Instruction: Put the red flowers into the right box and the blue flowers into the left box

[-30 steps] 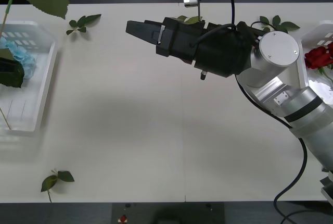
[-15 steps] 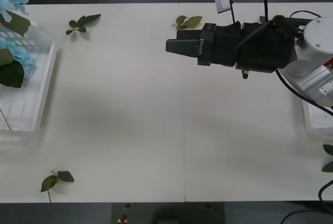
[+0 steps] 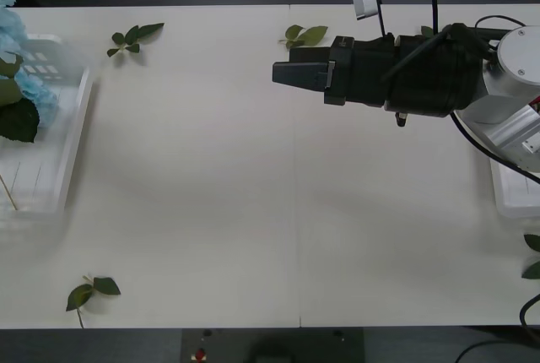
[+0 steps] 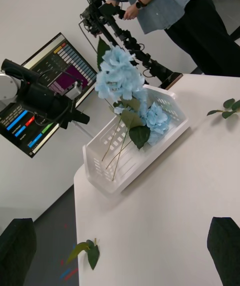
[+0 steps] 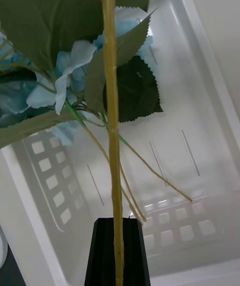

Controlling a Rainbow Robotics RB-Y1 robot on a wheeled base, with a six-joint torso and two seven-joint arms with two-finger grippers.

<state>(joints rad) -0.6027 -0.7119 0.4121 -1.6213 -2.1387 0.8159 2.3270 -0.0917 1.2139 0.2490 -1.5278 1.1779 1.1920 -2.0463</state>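
Blue flowers — one cluster held up by its stem over the left box, others lying in it at the desk's left end. Left gripper: fingers clamped on that stem. Right gripper: fingers spread wide, empty, above the desk middle. Right box at the right edge — contents hidden. Loose leaf sprigs on the desk.

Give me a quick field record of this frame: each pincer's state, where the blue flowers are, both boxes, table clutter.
left pincer: shut on a blue flower stem, over the left box
right pincer: open, holding nothing, above mid-table
blue flowers: some lying in the left box, one held above it
right box: at the table's right edge, behind the right arm
clutter: leaf sprigs on the table
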